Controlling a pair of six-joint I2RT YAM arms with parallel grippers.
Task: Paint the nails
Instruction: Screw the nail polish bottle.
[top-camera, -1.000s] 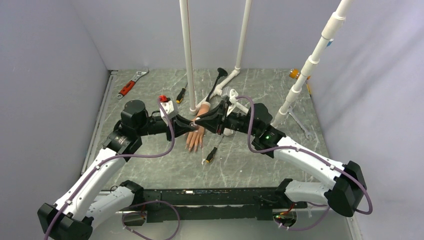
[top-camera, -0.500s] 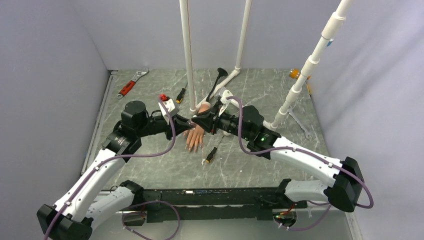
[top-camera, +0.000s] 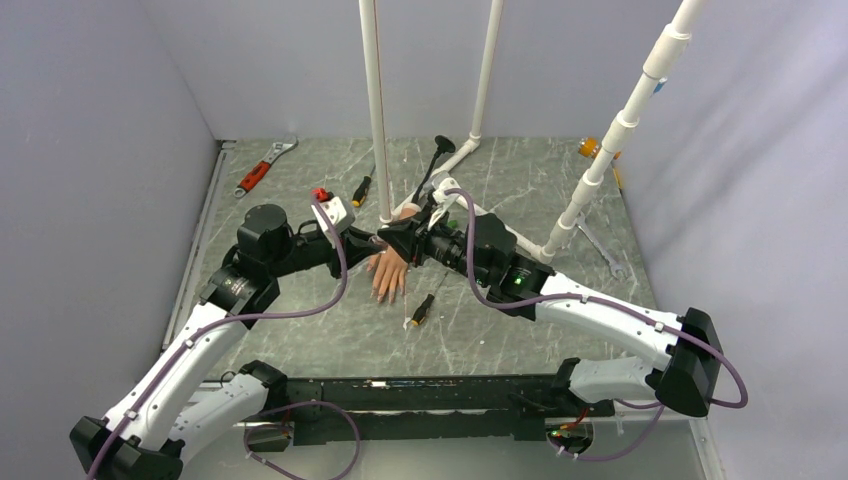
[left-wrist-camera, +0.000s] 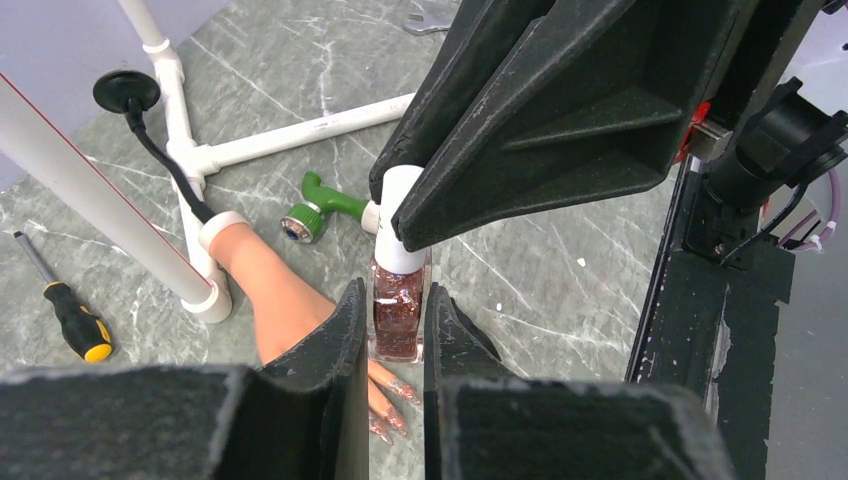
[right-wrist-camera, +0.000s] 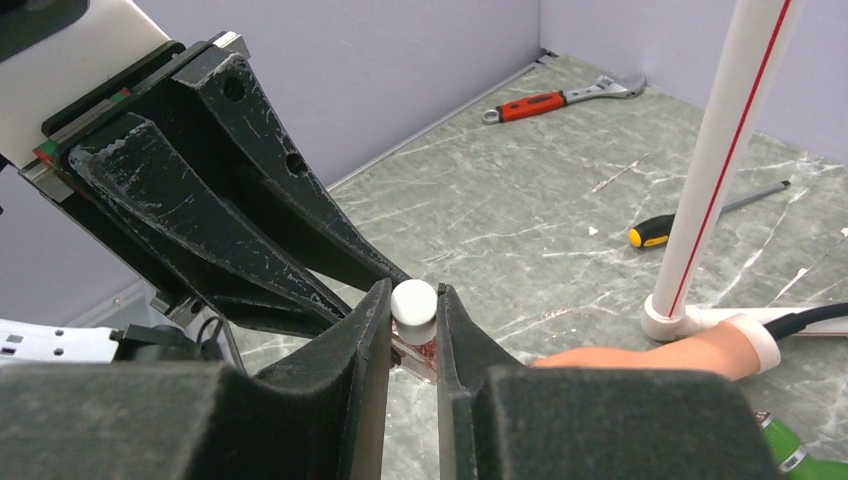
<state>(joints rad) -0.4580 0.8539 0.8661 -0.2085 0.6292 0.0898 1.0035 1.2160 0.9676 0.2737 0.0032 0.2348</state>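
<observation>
While the left tool (left-wrist-camera: 392, 305) is clamped on the small glass bottle of red glitter polish (left-wrist-camera: 398, 325), the right tool (right-wrist-camera: 413, 300) pinches its round white cap (right-wrist-camera: 414, 296). Both hang well above the soft peach rubber hand (left-wrist-camera: 285, 300) lying on the grey stone-look tabletop (left-wrist-camera: 560, 270), its tiny pale nails (left-wrist-camera: 408, 392) pointing to the near side. The glass looks smooth and slippery. If the cap is twisted hard, the bottle could spin, slip out and spill on the fingers.
</observation>
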